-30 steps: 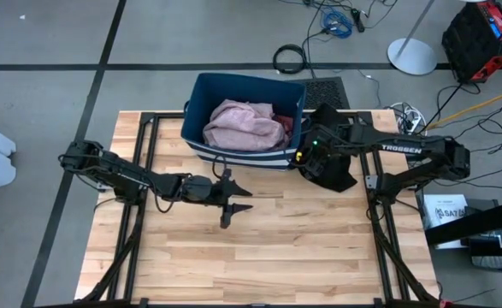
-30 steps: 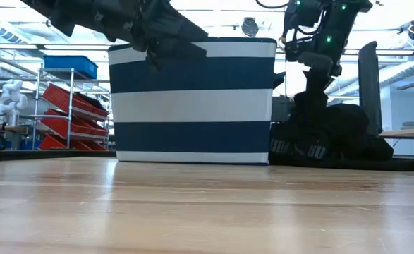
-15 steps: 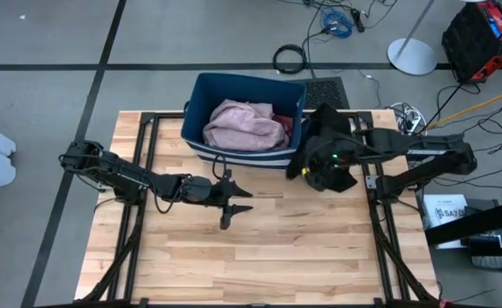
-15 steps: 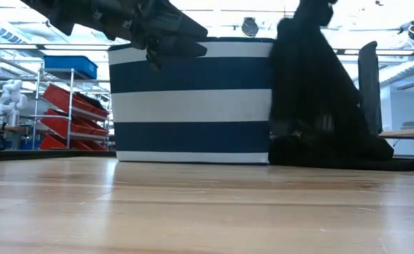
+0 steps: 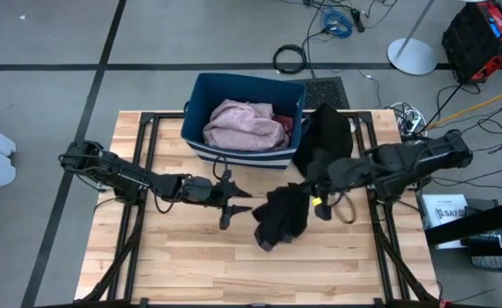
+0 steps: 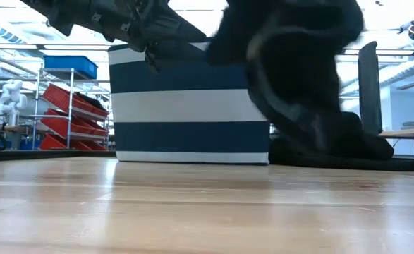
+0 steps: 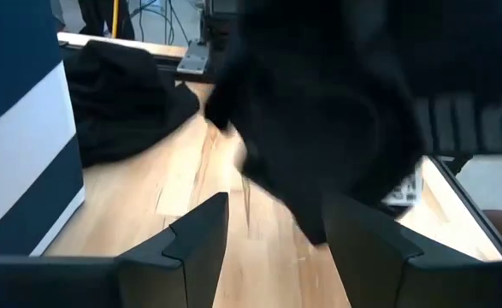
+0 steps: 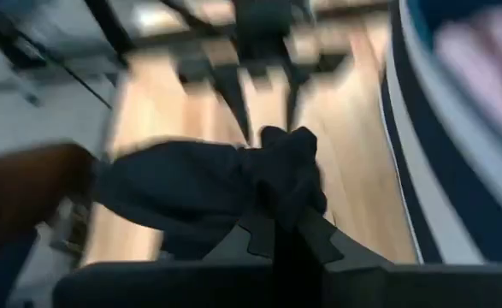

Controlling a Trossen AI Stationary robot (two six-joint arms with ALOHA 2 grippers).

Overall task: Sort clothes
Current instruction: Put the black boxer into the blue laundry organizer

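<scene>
Here, right end effector point(image 8: 276, 235) clamping blurred black garment point(image 5: 283, 216), left end effector point(image 5: 233, 199) open

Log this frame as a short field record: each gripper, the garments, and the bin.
right gripper: shut on black garment, lifted over the table's middle
left gripper: open, empty, hovering in front of the bin
second black garment: lying beside the bin's right side
bin: striped, at the table's far edge
pink garment: inside the bin

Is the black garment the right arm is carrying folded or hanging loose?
Hanging loose: the black garment dangles bunched from the right gripper above the table.
</scene>
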